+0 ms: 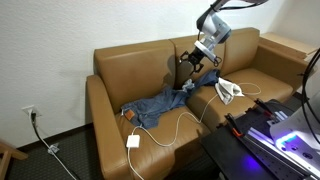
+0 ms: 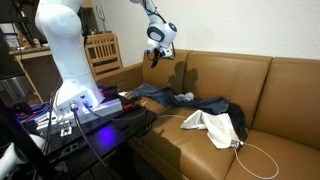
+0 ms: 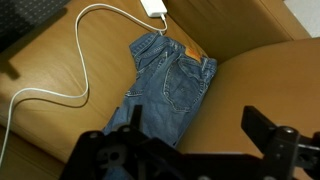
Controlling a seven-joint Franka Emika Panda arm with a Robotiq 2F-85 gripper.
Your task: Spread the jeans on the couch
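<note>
Backing onto a white wall, the tan couch bears jeans beneath the open tool.

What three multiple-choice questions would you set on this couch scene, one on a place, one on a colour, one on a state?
1. Where do the jeans lie? A on the couch seat; B on the floor; C over the couch back.
2. What colour is the cable near them? A black; B white; C red.
3. How is the hand? A shut on the jeans; B shut on the cable; C open, holding nothing.
A: they sprawl over the seat cushions. B: white against the leather. C: jaws apart above the jeans.
</note>
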